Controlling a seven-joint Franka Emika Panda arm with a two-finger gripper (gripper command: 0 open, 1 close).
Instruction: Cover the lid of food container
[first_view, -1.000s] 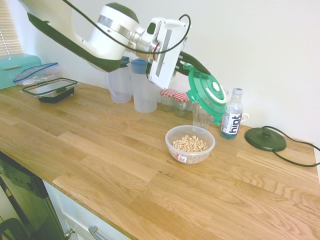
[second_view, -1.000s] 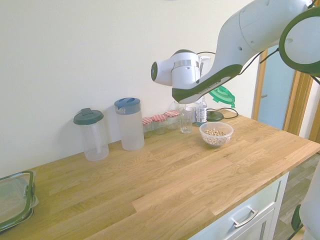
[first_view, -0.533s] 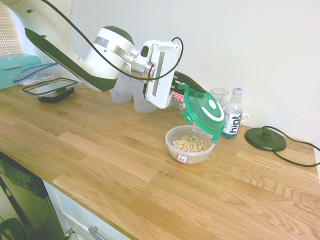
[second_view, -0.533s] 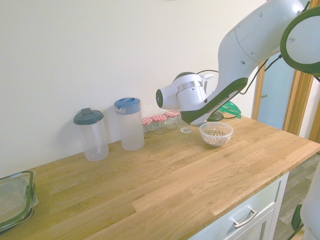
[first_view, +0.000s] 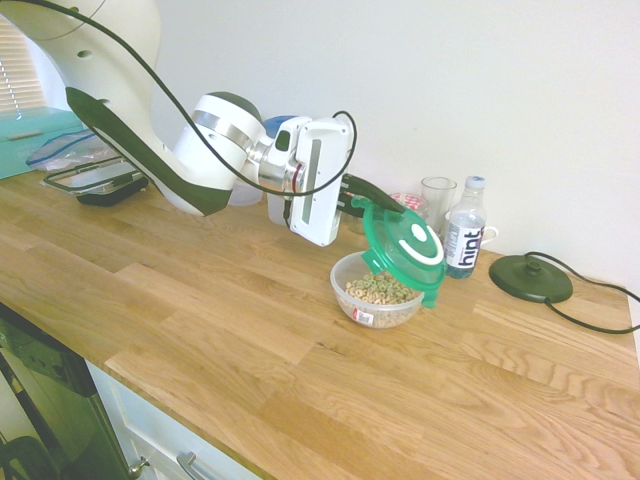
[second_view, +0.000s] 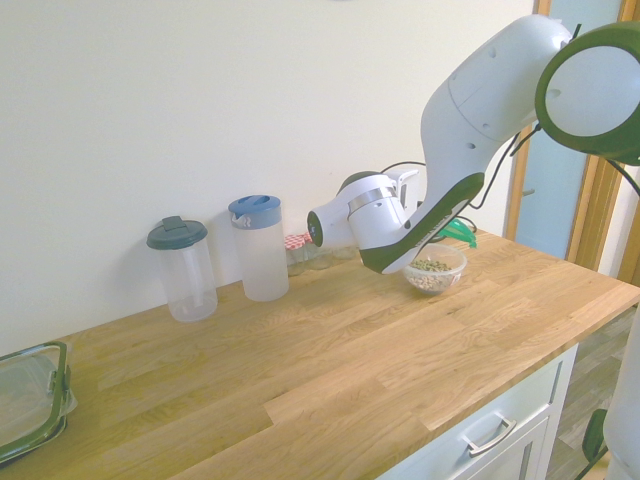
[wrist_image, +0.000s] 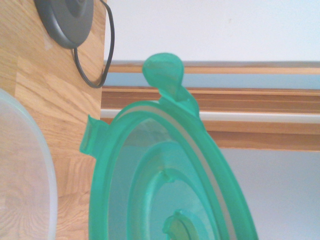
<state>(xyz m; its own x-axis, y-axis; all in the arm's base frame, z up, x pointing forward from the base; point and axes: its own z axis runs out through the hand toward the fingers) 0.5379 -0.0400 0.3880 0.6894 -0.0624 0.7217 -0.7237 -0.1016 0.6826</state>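
Note:
My gripper (first_view: 362, 203) is shut on the rim of the round green lid (first_view: 405, 245), which tilts steeply on edge over the far side of the food container (first_view: 372, 300), a small clear bowl of cereal rings with a red-and-white label. The lid's lower tab hangs just past the bowl's right rim. In the second exterior view the arm hides most of the lid (second_view: 455, 232); the bowl (second_view: 436, 274) shows beneath it. The wrist view is filled with the lid's underside (wrist_image: 165, 185), and the bowl's rim (wrist_image: 30, 165) shows beside it.
Behind the bowl stand a drinking glass (first_view: 436, 195), a hint water bottle (first_view: 464, 240), small jars and two lidded pitchers (second_view: 258, 246). A black round base (first_view: 530, 278) with a cord lies to the right. A rectangular black-rimmed container (first_view: 95, 180) sits far left.
The arm has come down and toward the bowl, carrying the lid from well above the bowl to just over the bowl's far rim.

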